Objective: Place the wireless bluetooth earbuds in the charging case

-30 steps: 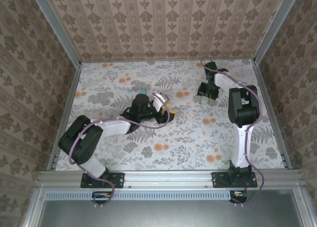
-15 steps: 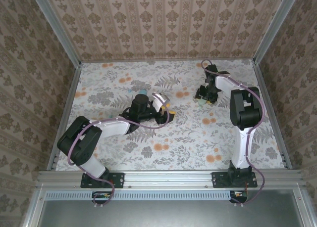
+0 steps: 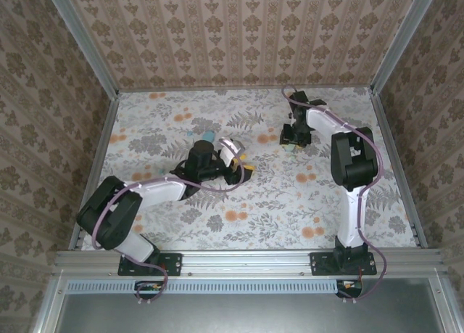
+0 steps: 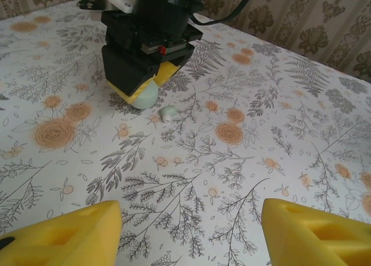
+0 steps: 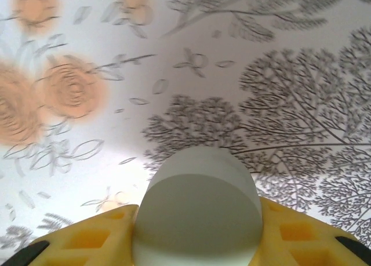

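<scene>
Case (image 4: 145, 97) points end-down in right claw (image 5: 197, 225), beside earbud (image 4: 168, 112).

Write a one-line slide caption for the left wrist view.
Right gripper closed on a mint-green case, one pale earbud beside it on the floral table; left gripper open in foreground.

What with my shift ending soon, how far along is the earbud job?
Done: nothing visibly; a tiny pale light-blue earbud lies loose on the floral-patterned table beside the mint-green oval case. In hand: the right end effector grips that case; the left end effector hangs open and empty. Left: picking up the earbud and seating it in the case.
</scene>
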